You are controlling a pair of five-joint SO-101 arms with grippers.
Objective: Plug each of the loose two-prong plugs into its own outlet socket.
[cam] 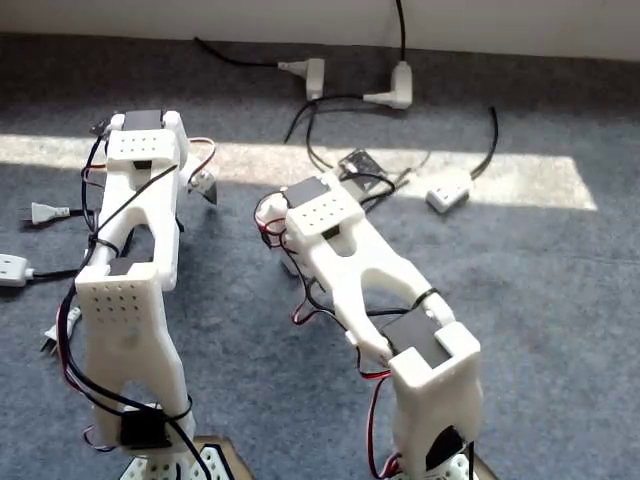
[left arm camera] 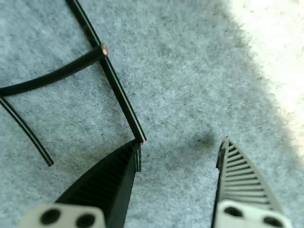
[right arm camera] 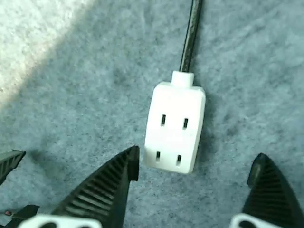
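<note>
Plug (cam: 45, 212) loose on carpet (cam: 560, 300) far left. Left gripper (left arm camera: 180, 142) spread wide, low over carpet beside black cords (left arm camera: 118, 95). Right gripper (right arm camera: 196, 154) spread too, white outlet socket (right arm camera: 175, 126) flat between fingers, slots up.

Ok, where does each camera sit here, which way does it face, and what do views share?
High view: fixed above and behind the bases, looking down at the carpet; both arms show.
Left wrist view: on the wrist, facing down at black cables; left gripper open.
Right wrist view: on the wrist, facing down at a white outlet; right gripper open.
Shared by all: carpet and sunlit strip.
</note>
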